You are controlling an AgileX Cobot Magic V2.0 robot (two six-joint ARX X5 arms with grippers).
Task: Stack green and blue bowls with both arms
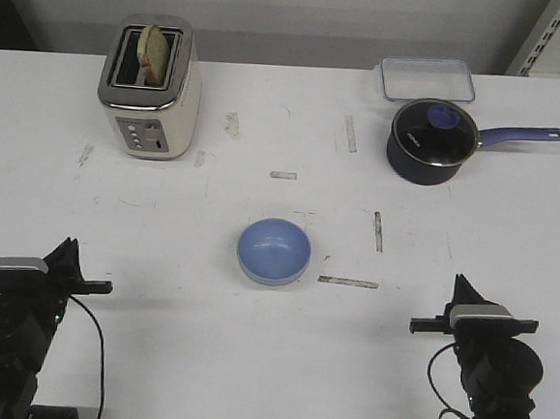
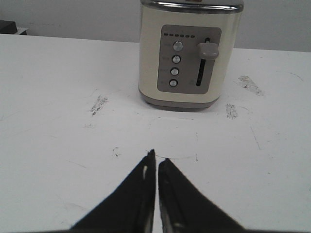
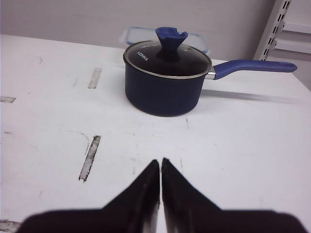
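The light periwinkle blue bowl (image 1: 274, 251) sits upright on the white table (image 1: 182, 347) at mid-table, between the two arms. No mint green bowl shows on its own; I cannot tell whether one sits under the blue bowl. My left gripper (image 1: 70, 246) is shut and empty at the front left, far from the bowl; in the left wrist view (image 2: 156, 158) it points at the toaster. My right gripper (image 1: 462, 281) is shut and empty at the front right; in the right wrist view (image 3: 161, 161) it points at the navy pot. Neither wrist view shows a bowl.
A cream toaster (image 1: 151, 88) with a slice of bread stands at the back left, and also shows in the left wrist view (image 2: 189, 53). A dark navy pot (image 1: 433, 142) with a purple handle stands at the back right (image 3: 166, 80), a clear lidded container (image 1: 427, 80) behind it.
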